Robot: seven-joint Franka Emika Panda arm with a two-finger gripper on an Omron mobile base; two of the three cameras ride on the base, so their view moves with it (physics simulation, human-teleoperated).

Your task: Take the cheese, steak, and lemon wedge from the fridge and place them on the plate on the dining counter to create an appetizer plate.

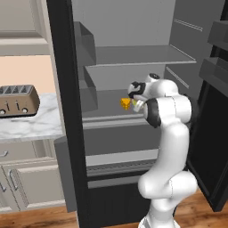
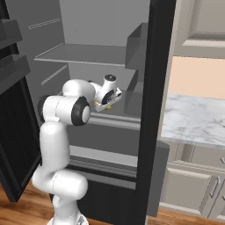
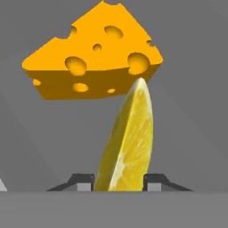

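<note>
The fridge [image 1: 133,58] stands open beside a marble wall counter [image 1: 26,124] with a toaster [image 1: 18,100], and the arm reaches onto a middle shelf. In the hand view the gripper [image 3: 119,181] has its fingers pressed against both sides of the lemon wedge [image 3: 127,142], gripping it, with the cheese [image 3: 93,55] just behind on the same shelf. By the look of it, the task is at its start: the wedge is not yet lifted out, and the cheese remains to fetch.

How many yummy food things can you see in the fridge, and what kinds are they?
Cheese: 1
Lemon wedge: 1
Total: 2
The lemon wedge sits between the tips of the tool.
</note>
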